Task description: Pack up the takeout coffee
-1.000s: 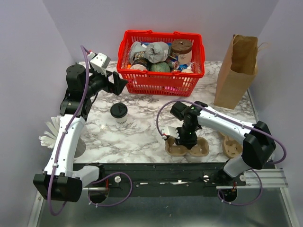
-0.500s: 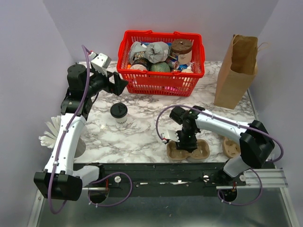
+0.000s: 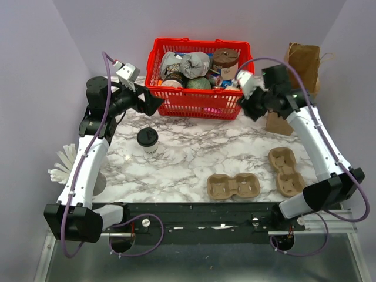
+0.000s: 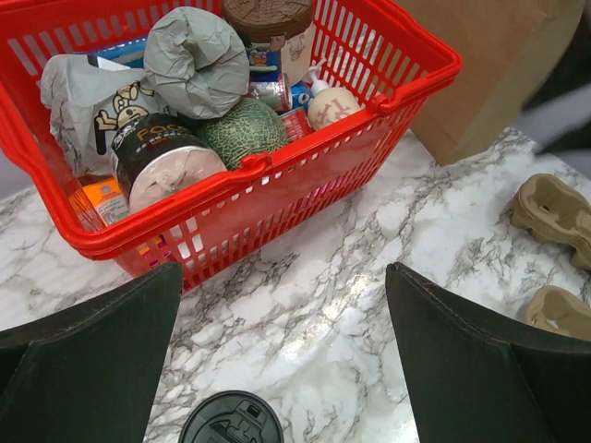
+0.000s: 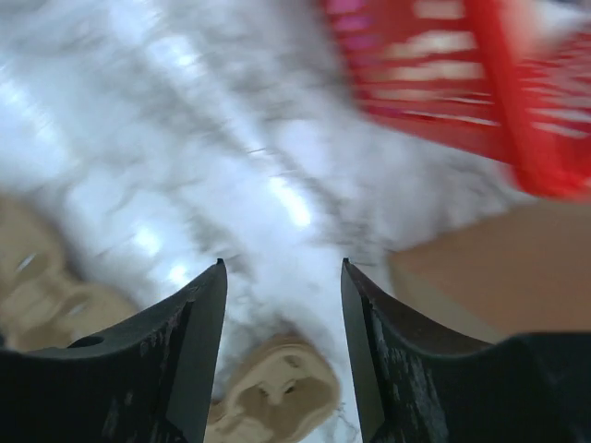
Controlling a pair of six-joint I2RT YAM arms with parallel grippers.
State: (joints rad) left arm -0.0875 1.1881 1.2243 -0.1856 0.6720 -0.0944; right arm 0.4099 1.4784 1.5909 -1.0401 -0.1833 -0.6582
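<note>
The takeout coffee [image 3: 147,141] is standing upright on the marble table [image 3: 188,158], on the left half. It sits a bit nearer than the left end of the red basket [image 3: 200,107]. It's a small white paper cup with a round black lid [image 4: 231,423] on top, and nothing is touching it.

The left gripper [image 3: 155,104] hangs over the table just beside the basket's near-left corner, on the far side of the cup. Its fingers [image 4: 92,360] are spread wide and there's nothing in them. In its wrist view the black lid peeks in at the bottom edge, between the two dark fingers, with some molded detail on top. The basket is right ahead, crammed with stuff: a brown-lidded tub [image 4: 270,18], a green melon-looking thing [image 4: 245,129] and a crumpled grey wrapper [image 4: 194,55].

The right gripper [image 3: 249,110] is up at the far right, by the basket's right end and in front of the brown paper bag [image 3: 302,64]. Its wrist view is really blurry, but the fingers look parted with only table and part of a cup carrier showing in the gap, so I'd say it's empty.

There are also two cardboard cup carriers. One [image 3: 233,186] lies near the front edge, right of centre. The other [image 3: 285,171] is just to its right, turned at an angle. Both are well apart from the coffee.
</note>
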